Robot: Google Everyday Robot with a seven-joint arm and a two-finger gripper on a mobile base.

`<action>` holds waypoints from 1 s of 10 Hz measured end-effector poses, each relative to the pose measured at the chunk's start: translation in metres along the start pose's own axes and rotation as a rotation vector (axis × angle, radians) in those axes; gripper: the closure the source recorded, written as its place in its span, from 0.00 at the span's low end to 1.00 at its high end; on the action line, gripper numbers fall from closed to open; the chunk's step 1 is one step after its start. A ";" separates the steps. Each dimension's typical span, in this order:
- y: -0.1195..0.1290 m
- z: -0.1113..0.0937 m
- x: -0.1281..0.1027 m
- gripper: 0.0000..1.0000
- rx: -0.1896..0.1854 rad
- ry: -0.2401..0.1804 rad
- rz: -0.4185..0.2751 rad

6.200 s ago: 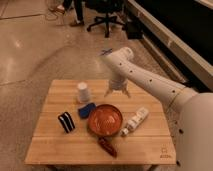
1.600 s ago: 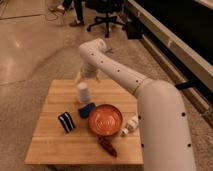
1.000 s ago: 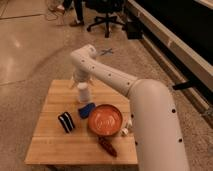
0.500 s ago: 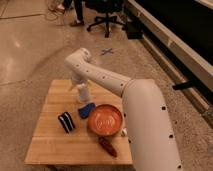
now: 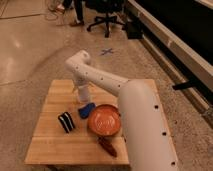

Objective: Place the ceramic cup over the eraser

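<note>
Fingers are mostly open; whether they are closing cannot be told. Gripper (image 5: 82,90) sits down at the ceramic cup (image 5: 84,96) on the surface's (image 5: 60,147) rear, evidently to grasp it; eraser (image 5: 65,122) lies near, uncovered.

Gripper (image 5: 82,88) at ceramic cup (image 5: 84,95), behind eraser (image 5: 65,122); bowl (image 5: 105,120) right of eraser.

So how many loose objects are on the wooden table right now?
5: small white ceramic cup rear-left, at the gripper; blue lump before it; black striped eraser front-left; orange bowl centre; dark red object at front. The arm may hide more.
</note>
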 end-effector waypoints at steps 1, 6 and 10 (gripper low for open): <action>0.000 0.000 0.002 0.46 0.001 0.003 0.008; 0.000 -0.008 0.001 0.96 -0.007 0.004 0.004; -0.001 -0.045 -0.010 1.00 0.020 -0.010 -0.038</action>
